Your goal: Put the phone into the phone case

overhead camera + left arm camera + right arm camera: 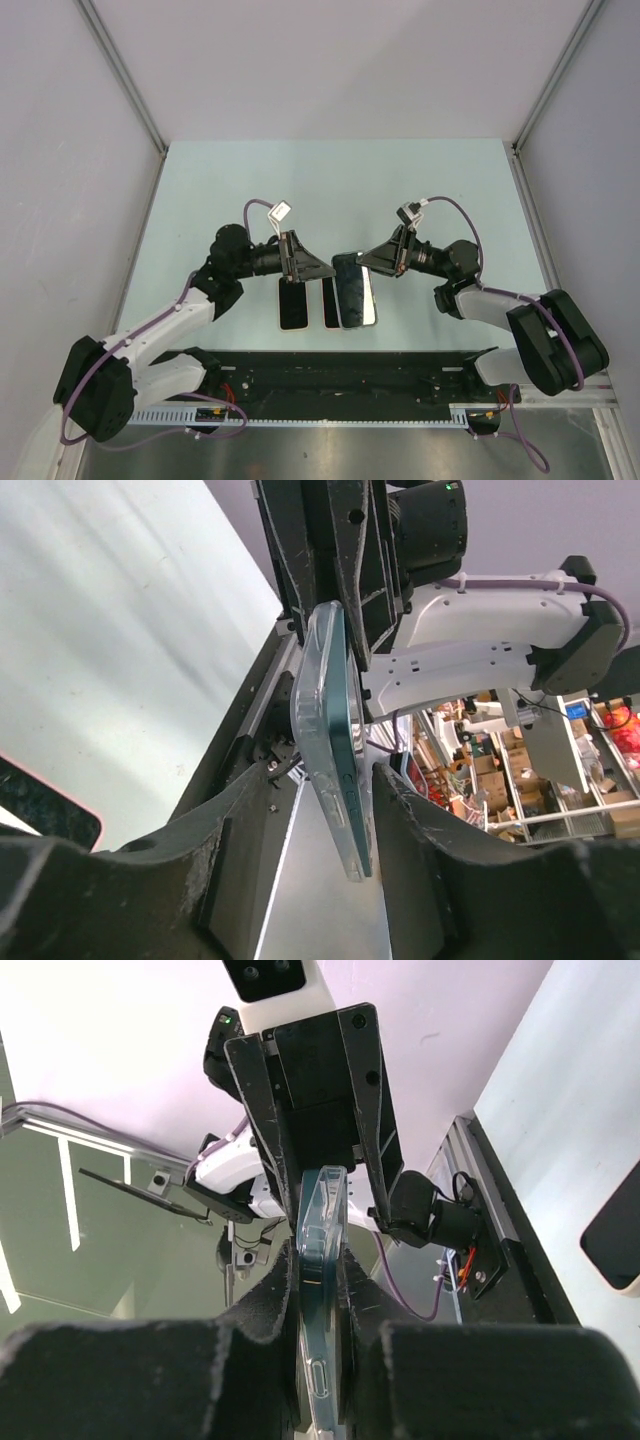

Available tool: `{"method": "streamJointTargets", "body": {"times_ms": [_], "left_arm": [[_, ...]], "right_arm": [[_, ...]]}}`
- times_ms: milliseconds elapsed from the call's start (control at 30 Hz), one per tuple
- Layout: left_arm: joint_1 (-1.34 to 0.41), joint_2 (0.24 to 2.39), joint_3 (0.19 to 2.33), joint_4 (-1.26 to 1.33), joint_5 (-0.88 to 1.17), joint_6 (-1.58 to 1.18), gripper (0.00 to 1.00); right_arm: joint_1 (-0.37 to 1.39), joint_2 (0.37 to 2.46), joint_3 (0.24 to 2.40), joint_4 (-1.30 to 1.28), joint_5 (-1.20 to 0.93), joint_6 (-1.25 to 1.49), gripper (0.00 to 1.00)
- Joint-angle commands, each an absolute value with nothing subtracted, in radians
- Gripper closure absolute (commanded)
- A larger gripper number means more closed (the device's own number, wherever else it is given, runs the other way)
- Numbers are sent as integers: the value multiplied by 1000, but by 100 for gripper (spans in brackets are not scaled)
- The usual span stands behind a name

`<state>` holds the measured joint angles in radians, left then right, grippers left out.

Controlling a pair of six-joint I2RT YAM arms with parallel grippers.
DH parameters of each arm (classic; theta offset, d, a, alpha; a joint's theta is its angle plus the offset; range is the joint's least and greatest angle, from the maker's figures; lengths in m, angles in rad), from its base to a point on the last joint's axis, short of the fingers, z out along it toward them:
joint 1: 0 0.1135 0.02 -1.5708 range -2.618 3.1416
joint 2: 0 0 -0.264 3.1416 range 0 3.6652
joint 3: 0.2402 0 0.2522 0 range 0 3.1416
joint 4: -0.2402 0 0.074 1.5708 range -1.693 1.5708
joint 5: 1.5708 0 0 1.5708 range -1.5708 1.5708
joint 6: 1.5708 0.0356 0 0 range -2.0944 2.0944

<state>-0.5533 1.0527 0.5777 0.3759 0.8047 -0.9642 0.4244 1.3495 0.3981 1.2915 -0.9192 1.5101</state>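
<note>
Apparently the phone [356, 765] already sits in the case [314, 720], my right gripper [320, 1272] clamping both, left gripper [322, 815] open, maybe a final press left.

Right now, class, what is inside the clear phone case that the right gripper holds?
A teal phone sits inside the clear phone case, seen edge-on. The end under the right gripper is covered, so full seating cannot be judged.
</note>
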Motion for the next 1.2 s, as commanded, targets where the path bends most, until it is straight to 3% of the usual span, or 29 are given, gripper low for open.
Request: {"method": "streamJointTargets", "body": {"times_ms": [0, 100, 267, 333, 367, 467, 600, 633, 667, 767, 867, 967, 1100, 1167], "left_arm": [[-548, 1052, 558, 546, 848, -1029, 51], [-548, 1051, 549, 586, 847, -1037, 60], [-548, 1087, 514, 757, 865, -1130, 85], [-549, 1098, 514, 793, 874, -1160, 100], [-548, 1104, 518, 793, 879, -1163, 100], [-549, 1091, 537, 712, 871, -1135, 100], [-549, 1040, 583, 484, 812, -987, 100], [-549, 1031, 591, 413, 784, -967, 100], [-549, 1022, 606, 384, 770, -948, 100], [-554, 1000, 635, 283, 733, -890, 100], [-555, 988, 638, 252, 730, -870, 100], [-555, 973, 635, 250, 733, -868, 100], [-554, 963, 623, 274, 729, -914, 60], [-554, 969, 603, 345, 738, -952, 52]], "right_arm": [[437, 1296, 446, 1591, -884, 1562, 97], [439, 1287, 448, 1591, -879, 1575, 93], [465, 1299, 449, 1591, -879, 1582, 85], [479, 1315, 451, 1591, -881, 1588, 79], [483, 1319, 453, 1591, -881, 1589, 73], [483, 1327, 451, 1591, -884, 1588, 63], [485, 1335, 451, 1589, -876, 1588, 58], [483, 1339, 451, 1589, -874, 1585, 61], [483, 1344, 451, 1589, -873, 1586, 73], [483, 1351, 451, 1589, -868, 1574, 92], [483, 1353, 453, 1591, -859, 1566, 100], [483, 1347, 454, 1591, -856, 1554, 100], [483, 1347, 459, 1591, -880, 1548, 100], [486, 1345, 462, 1592, -887, 1545, 100]]}}
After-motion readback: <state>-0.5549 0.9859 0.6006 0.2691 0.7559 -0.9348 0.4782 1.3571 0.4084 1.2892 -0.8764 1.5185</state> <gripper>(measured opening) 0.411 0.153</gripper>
